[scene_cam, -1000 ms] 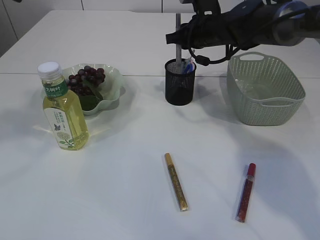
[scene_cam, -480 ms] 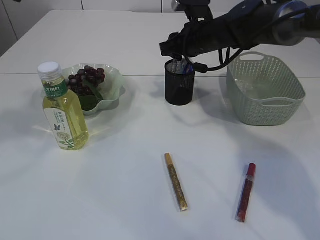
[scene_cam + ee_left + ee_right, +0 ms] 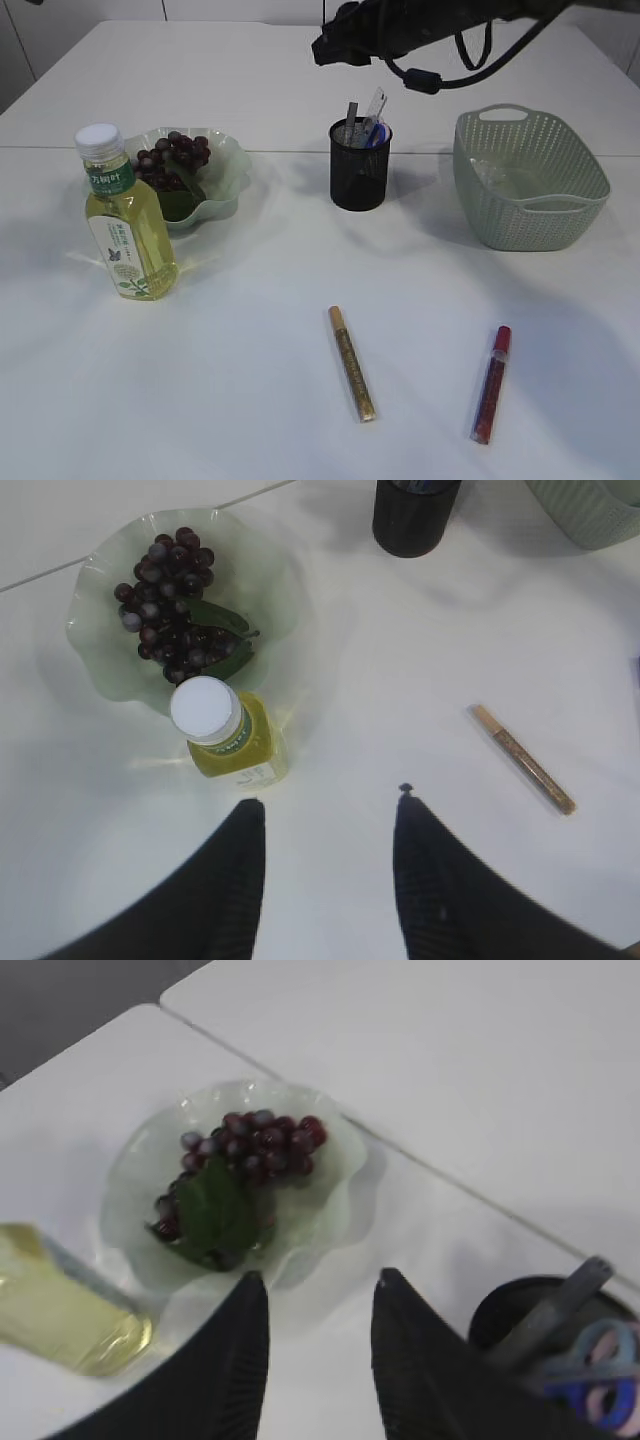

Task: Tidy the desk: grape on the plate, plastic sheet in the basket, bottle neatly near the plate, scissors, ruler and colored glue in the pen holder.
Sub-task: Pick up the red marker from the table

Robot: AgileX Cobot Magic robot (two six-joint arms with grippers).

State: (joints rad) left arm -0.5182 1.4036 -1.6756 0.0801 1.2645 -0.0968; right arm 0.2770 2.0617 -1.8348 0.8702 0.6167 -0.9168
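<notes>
Right wrist view: my right gripper [image 3: 318, 1290] jaws apart, empty, above pen holder [image 3: 359, 165]; ruler and scissors in; next, gold glue pen [image 3: 353, 362]

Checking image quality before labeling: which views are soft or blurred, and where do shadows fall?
Exterior view: sharp; the pen holder and basket cast soft shadows on the table. Left wrist view: mostly crisp. Right wrist view: blurred throughout, grapes and scissors smeared.
</notes>
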